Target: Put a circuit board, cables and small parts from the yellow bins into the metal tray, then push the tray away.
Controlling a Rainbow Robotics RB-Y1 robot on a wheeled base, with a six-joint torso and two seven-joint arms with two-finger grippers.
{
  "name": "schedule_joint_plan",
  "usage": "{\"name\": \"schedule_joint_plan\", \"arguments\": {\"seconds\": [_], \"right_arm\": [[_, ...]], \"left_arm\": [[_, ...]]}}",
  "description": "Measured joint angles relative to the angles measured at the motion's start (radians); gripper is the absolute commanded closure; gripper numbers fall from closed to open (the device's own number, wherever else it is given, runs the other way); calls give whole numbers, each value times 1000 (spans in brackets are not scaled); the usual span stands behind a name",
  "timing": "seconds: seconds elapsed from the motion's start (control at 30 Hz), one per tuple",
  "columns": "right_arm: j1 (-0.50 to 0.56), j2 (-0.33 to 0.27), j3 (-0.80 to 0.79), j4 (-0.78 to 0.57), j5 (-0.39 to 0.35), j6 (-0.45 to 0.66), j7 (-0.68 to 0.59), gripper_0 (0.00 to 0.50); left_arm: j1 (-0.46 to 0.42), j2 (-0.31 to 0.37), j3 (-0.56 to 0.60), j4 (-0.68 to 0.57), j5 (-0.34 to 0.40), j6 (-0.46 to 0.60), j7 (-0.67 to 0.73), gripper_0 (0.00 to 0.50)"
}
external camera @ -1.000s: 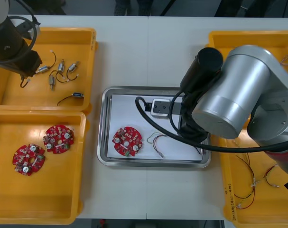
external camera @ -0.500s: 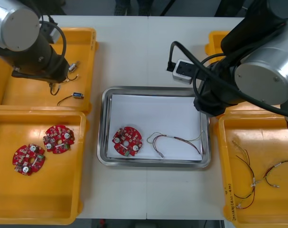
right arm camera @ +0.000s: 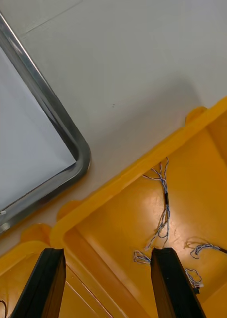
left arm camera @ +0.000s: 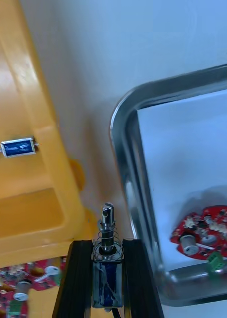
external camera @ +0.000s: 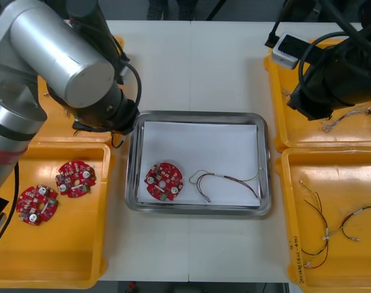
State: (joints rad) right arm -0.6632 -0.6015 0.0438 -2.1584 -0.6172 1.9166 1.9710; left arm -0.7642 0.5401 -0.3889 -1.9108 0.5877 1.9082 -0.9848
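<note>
My left gripper (left arm camera: 104, 251) is shut on a small metal part (left arm camera: 107, 238) with a blue body and a spring. It hangs over the gap between the left bins and the left rim of the metal tray (left arm camera: 124, 149). The white-lined tray (external camera: 197, 116) holds a red circuit board (external camera: 164, 181) and a red and yellow cable (external camera: 225, 180). My right gripper (right arm camera: 107, 263) is open with nothing between its fingers, above the near corner of the far right yellow bin (right arm camera: 118, 184). Twisted blue and white cables (right arm camera: 164, 208) lie in that bin.
Two more red boards (external camera: 54, 190) lie in the near left bin (external camera: 51, 256). Another small blue part (left arm camera: 16, 147) rests in the far left bin. The near right bin (external camera: 295, 256) holds red, yellow and black cables (external camera: 332, 235). Shoes show beyond the table's far edge.
The left arm swung from the far left bin towards the tray, carrying the small part. The right arm left the tray, where the red and yellow cable now lies, for the far right bin.
</note>
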Motion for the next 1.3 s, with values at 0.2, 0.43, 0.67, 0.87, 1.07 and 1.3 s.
{"name": "schedule_joint_plan", "arguments": {"seconds": [0.2,0.43,0.67,0.87,1.07,1.3], "right_arm": [[0,-5,-79,51,0,0,0,0],[0,-6,-167,103,27,0,0,0],[-10,-6,-221,204,52,0,-4,0],[-43,-6,-247,306,108,0,-19,0],[-56,-6,-258,374,159,0,-53,0],[-60,-6,-293,475,190,0,-78,0]], "left_arm": [[0,-21,-89,0,-8,-60,194,498],[0,-27,-141,9,-21,-130,194,497],[0,-39,-185,80,-58,-229,194,498],[0,-43,-214,130,-65,-294,194,498],[0,-45,-234,165,-70,-348,194,497],[0,-51,-249,200,-82,-404,194,498]]}}
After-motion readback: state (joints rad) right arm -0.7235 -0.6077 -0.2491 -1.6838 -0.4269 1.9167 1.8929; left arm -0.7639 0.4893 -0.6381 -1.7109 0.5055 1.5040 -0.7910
